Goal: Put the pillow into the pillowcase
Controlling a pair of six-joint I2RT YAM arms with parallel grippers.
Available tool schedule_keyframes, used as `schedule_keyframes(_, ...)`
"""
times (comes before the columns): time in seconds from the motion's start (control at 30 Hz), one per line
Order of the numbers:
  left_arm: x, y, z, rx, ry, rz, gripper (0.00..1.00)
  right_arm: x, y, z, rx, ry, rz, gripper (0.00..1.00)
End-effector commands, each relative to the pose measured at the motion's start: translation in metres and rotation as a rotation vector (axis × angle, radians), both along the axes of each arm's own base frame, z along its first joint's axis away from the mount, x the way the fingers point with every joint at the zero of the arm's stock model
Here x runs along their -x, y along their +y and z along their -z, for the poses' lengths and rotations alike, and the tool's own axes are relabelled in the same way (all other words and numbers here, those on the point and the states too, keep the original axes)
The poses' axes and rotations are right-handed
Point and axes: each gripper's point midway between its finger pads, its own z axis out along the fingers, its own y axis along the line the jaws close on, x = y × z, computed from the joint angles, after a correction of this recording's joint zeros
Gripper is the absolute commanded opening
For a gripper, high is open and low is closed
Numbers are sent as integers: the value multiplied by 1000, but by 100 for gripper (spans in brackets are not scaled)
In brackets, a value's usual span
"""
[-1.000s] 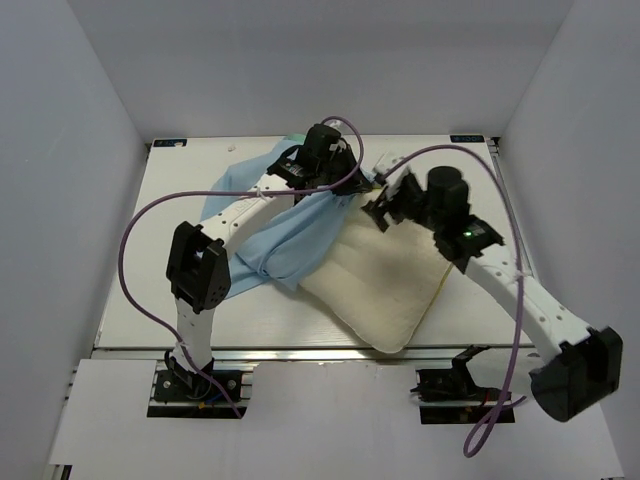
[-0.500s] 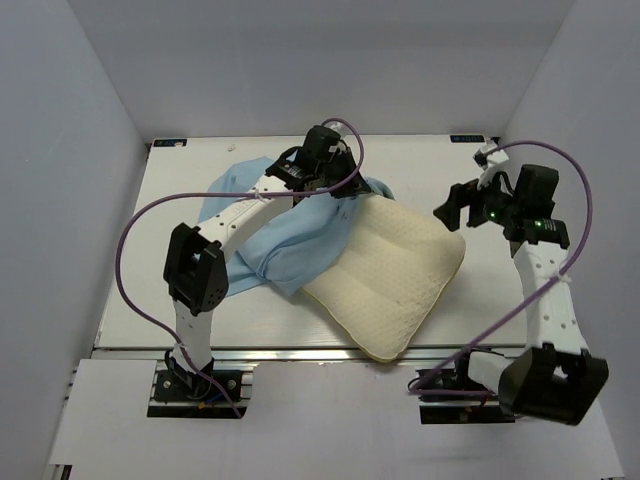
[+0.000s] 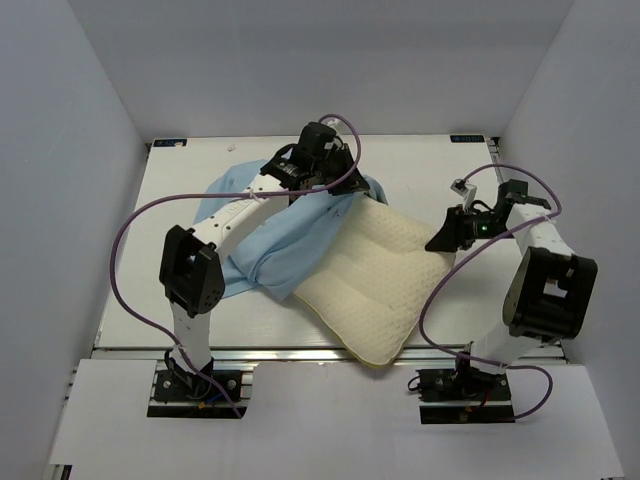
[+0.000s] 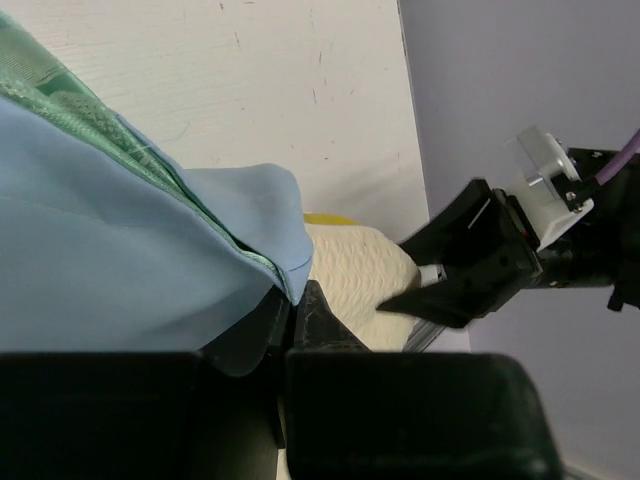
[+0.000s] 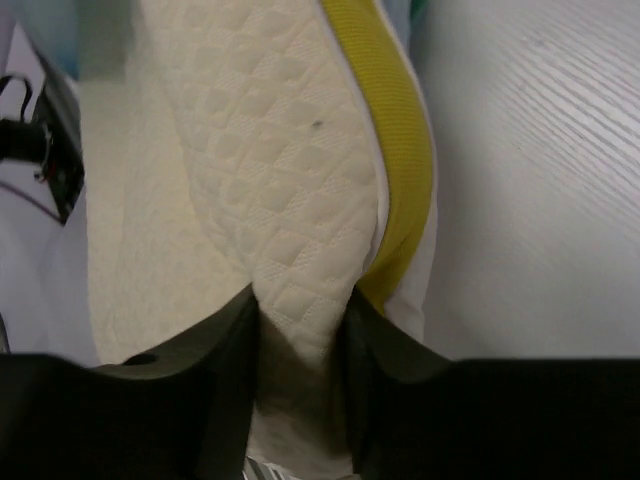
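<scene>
Cream pillow [image 3: 375,285] | right gripper [image 5: 300,320] returned, pinching its right corner | left gripper [image 4: 292,320] clamps pillowcase [image 3: 290,240] over far corner | insertion can resume

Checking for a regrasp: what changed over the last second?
The right gripper left the far corner of the pillow, swung out to the right, then closed on its right corner. The left gripper kept holding the pillowcase at the far edge; both barely shifted.
</scene>
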Motion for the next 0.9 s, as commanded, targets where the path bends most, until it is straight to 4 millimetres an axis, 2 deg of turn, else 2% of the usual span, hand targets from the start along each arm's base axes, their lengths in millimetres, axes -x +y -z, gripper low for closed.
schedule_keyframes(0.0, 17, 2, -73, 115, -112, 54, 0, 9, 25, -26, -196, 39, -91, 36)
schedule_keyframes(0.1, 16, -4, -70, 123, -92, 77, 0, 10, 38, -43, -267, 43, -146, 17)
schedule_keyframes(0.17, 19, -12, -80, 147, -95, 111, 0, 4, 43, -58, -278, 4, -158, 11)
schedule_keyframes(0.2, 20, -18, -75, 142, -82, 124, 0, 3, 47, -69, -274, -31, -164, 7)
schedule_keyframes(0.23, 22, -21, -73, 134, -75, 133, 0, -1, 49, -76, -262, -58, -161, 6)
schedule_keyframes(0.27, 21, -23, -84, 143, -93, 137, 0, -13, 51, -85, -248, -104, -141, 5)
schedule_keyframes(0.33, 21, -30, -75, 119, -74, 144, 0, -17, 60, -109, -201, -212, -140, 4)
schedule_keyframes(0.37, 20, -31, -77, 120, -80, 144, 0, -27, 64, -125, -202, -270, -118, 3)
schedule_keyframes(0.4, 18, -32, -74, 115, -75, 143, 0, -23, 73, -141, -207, -320, -133, 3)
schedule_keyframes(0.47, 15, -34, -66, 104, -66, 137, 0, -31, 83, -163, -214, -410, -142, 2)
schedule_keyframes(0.5, 13, -36, -64, 103, -61, 136, 0, -28, 95, -173, -218, -415, -144, 2)
schedule_keyframes(0.57, 9, -39, -52, 90, -45, 134, 0, -32, 105, -184, -225, -453, -137, 1)
schedule_keyframes(0.63, 9, -44, -48, 90, -36, 139, 0, -40, 119, -197, -229, -502, -128, 0)
schedule_keyframes(0.67, 6, -47, -42, 89, -26, 138, 0, -46, 122, -198, -215, -515, -108, 0)
schedule_keyframes(0.73, 5, -54, -52, 122, -36, 147, 0, -52, 138, -194, -207, -530, -120, 0)
schedule_keyframes(0.8, 5, -63, -57, 150, -33, 155, 0, -63, 146, -174, -172, -508, -105, 0)
schedule_keyframes(0.83, 4, -68, -73, 179, -60, 163, 0, -68, 146, -169, -156, -511, -93, 0)
schedule_keyframes(0.87, 6, -71, -80, 193, -63, 172, 0, -73, 145, -156, -138, -508, -84, 0)
